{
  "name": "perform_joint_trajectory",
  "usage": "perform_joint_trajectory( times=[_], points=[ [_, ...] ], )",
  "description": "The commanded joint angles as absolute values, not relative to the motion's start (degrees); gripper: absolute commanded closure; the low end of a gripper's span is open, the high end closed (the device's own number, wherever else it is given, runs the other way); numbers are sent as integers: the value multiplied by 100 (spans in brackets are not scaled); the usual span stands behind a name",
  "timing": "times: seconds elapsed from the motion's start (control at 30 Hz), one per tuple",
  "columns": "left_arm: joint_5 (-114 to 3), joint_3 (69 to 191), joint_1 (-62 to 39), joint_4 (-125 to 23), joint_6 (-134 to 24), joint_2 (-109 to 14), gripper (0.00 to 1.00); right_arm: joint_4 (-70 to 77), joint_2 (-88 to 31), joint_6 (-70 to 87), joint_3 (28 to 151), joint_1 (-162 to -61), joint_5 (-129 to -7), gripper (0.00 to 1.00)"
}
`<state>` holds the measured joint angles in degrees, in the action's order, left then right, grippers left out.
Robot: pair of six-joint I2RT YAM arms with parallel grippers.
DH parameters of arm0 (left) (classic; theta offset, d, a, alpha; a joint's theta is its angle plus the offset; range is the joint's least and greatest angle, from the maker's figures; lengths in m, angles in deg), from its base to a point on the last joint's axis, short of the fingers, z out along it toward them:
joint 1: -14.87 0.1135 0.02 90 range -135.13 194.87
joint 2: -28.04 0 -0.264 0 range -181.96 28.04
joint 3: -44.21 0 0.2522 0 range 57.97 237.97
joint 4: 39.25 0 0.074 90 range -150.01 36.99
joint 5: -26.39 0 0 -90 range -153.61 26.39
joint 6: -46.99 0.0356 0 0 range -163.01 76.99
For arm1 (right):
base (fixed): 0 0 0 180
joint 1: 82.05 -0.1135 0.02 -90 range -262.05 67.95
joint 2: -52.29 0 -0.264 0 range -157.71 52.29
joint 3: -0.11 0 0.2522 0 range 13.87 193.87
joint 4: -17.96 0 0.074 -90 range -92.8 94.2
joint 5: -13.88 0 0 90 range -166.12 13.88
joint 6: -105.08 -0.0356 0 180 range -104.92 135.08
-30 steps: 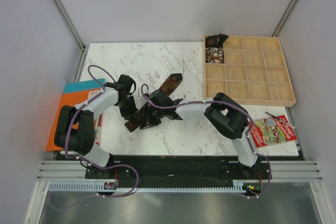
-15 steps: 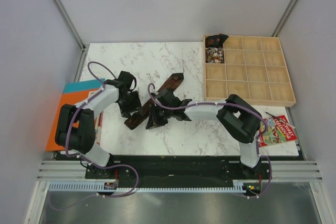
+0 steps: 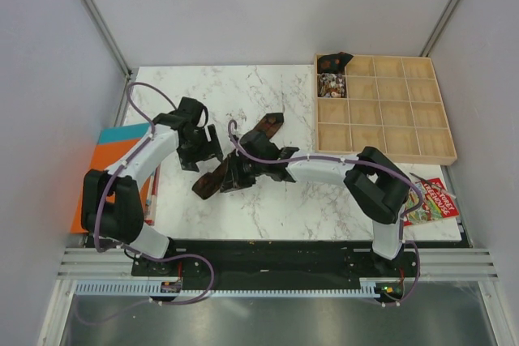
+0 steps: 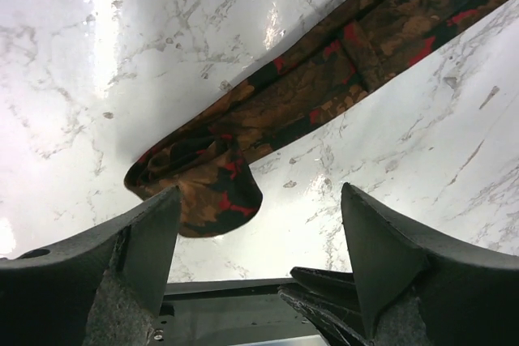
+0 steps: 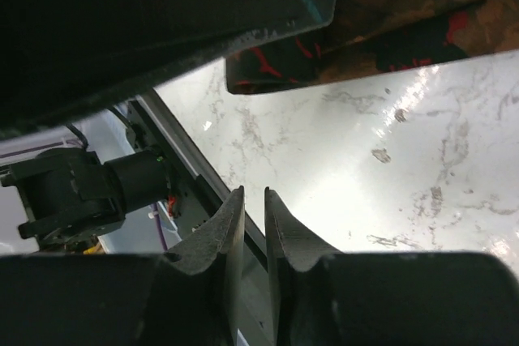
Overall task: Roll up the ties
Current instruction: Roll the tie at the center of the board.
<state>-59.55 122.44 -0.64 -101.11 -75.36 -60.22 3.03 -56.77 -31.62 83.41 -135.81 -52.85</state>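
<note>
A dark brown tie (image 3: 263, 129) with red and orange flecks lies slantwise on the marble table, from the middle toward the near left. In the left wrist view its near end (image 4: 203, 188) is folded over into a loose curl on the marble. My left gripper (image 4: 259, 228) hovers just short of that curl, jaws wide open and empty; from above it (image 3: 203, 150) sits just left of the tie. My right gripper (image 5: 253, 196) has its fingers almost together with only a thin slit, nothing in it. The tie (image 5: 389, 22) lies beyond its tips, and from above that gripper (image 3: 233, 176) stands over the tie's lower part.
A wooden compartment tray (image 3: 405, 131) stands at the back right, with a dark roll (image 3: 332, 62) and a pale patterned roll (image 3: 331, 84) in its left cells. A red booklet (image 3: 422, 200) lies near right, an orange and teal book (image 3: 113, 160) off the table's left edge.
My left gripper has opened wide, let go of the tie's end and risen a little. The right arm has shifted a little along the tie.
</note>
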Motion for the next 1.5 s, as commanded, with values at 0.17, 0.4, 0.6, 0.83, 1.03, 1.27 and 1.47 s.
perform_joint_trajectory(
  times=[0.17,0.4,0.6,0.83,1.03,1.27,1.47],
  points=[
    [-6606,12521,1,-10601,-7552,-5089,15,113,-5722,-3185,9367,-13566,-5081,76],
    [-7029,11837,493,-10470,-7605,-4175,17,-107,-6310,-3168,10175,-13557,-4923,77],
    [-7011,11484,1328,-10381,-7588,-3252,22,-204,-6671,-3115,10509,-13549,-4870,77],
    [-6564,11054,1478,-10162,-7939,-2628,27,-283,-7199,-3080,10853,-13514,-4782,79],
    [-6387,10667,1478,-10004,-7966,-2522,29,-283,-7471,-3036,10993,-13444,-4782,80],
    [-6132,10438,1470,-9898,-7992,-2495,32,-256,-7629,-2931,10880,-13303,-4773,80],
    [-5983,10210,1452,-9740,-8106,-2460,33,-169,-7656,-2887,10678,-13215,-4747,81]
  ],
)
